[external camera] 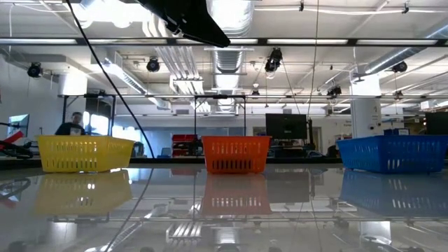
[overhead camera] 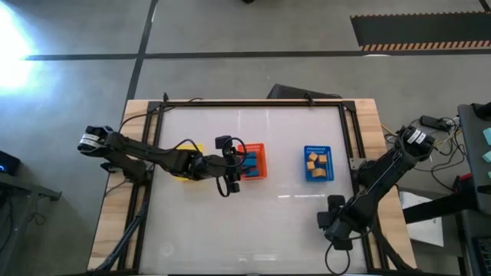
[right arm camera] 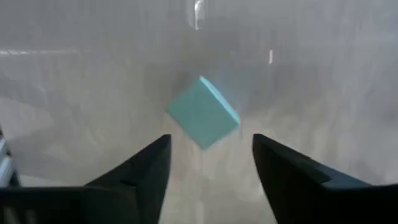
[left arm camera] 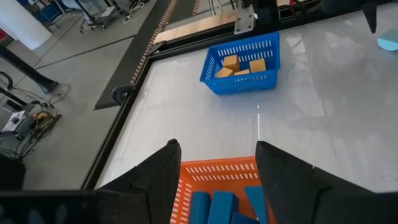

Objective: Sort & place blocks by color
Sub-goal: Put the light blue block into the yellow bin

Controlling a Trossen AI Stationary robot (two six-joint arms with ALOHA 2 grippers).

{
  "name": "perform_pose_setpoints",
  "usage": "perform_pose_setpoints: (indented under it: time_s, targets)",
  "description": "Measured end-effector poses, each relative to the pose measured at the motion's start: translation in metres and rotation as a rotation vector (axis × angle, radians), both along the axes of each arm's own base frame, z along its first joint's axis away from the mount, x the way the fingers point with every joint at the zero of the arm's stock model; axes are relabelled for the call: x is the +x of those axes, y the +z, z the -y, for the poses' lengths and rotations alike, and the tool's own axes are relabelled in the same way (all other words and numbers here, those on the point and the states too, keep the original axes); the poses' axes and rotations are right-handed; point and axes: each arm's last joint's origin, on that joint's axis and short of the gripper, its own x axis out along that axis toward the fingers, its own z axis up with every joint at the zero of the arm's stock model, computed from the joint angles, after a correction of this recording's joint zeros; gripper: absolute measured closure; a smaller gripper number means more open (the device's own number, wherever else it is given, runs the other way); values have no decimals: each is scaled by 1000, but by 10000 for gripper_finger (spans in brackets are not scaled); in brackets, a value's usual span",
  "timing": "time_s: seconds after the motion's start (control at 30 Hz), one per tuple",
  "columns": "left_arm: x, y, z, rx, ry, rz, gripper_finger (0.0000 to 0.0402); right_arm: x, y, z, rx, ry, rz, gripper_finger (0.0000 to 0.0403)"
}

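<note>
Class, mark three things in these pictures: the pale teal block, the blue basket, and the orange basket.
pale teal block (right arm camera: 203,112): right wrist view, middle of its facing side.
blue basket (left arm camera: 268,48): left wrist view, slotted side wall.
orange basket (external camera: 236,155): low view, front wall.

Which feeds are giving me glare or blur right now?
High view: a bright glare patch on the floor at the upper left, and a soft sheen on the table. Low view: the tabletop mirrors the ceiling lights and the three baskets, such as the orange basket. Right wrist view: the teal block is smeared and soft. Left wrist view: sharp, with faint streaks beside the blue basket.
</note>
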Motion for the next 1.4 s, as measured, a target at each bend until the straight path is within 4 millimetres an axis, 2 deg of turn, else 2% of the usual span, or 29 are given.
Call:
perform_pose_setpoints:
  time_s: [0.2, 0.37, 0.57, 0.9, 1.1, 1.4]
  targets:
    - [0, 0, 0, 0, 0, 1, 210, 11, -8, -12, -43, 169, 13, 130]
    - [0, 0, 0, -1, 0, 0, 210, 18, -21, -20, -86, 267, -24, 123]
    - [0, 0, 0, -1, 0, 0, 210, 22, -27, -24, -127, 308, -67, 165]
    - [0, 0, 1, -12, 3, 8, 210, 23, -28, -26, -129, 307, -59, 284]
    - [0, 1, 8, -34, -18, 46, 210, 29, -7, -17, -263, 223, 177, 284]
    - [-2, -3, 31, -88, -118, 219, 210, 50, 40, 10, -409, 147, 760, 284]
